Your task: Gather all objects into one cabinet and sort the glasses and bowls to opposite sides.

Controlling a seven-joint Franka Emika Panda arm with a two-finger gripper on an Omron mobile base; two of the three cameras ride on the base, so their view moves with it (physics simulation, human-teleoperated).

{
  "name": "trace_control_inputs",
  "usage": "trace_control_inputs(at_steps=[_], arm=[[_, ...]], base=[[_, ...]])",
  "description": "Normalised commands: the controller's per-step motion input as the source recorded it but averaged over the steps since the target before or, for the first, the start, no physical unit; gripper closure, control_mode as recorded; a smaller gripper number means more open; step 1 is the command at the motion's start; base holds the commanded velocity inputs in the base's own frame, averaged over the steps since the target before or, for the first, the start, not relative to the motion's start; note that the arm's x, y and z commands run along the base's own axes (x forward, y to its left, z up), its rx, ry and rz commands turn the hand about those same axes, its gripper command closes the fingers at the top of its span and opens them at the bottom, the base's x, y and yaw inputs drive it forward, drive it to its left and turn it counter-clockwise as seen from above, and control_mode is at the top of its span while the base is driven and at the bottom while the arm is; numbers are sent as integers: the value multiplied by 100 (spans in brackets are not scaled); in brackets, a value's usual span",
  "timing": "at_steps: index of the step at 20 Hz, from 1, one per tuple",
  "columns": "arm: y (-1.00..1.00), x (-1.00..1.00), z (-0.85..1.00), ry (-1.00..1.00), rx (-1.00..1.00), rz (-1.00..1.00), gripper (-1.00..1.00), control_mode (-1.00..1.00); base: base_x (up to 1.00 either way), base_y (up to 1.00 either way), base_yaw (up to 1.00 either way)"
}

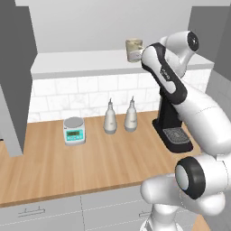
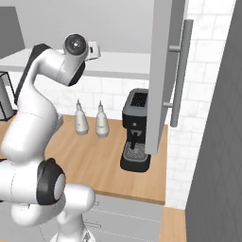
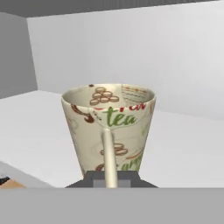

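The dark two-finger gripper (image 3: 111, 183) is clamped on the handle of the cream-beige printed tumbler (image 3: 109, 127). The tumbler stands upright on the cabinet's white shelf floor (image 1: 90, 61), near its middle.

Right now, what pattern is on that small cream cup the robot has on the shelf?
The small cream-beige tumbler carries green "tea" lettering and brown-red doodles, clearest in the hand view.

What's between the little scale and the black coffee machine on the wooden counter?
Two grey-white bottles stand between the small scale and the black coffee machine, seen in the left base view.
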Motion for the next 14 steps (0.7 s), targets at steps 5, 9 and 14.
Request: trace_control_inputs(at_steps=[5,9,14], arm=[[0,-100,26,0,0,-5,100,-100],[0,-98,11,0,0,-4,100,-100],[-7,-99,0,0,3,-5,100,-100]], base=[[0,0,0],[0,0,0],[0,0,0]])
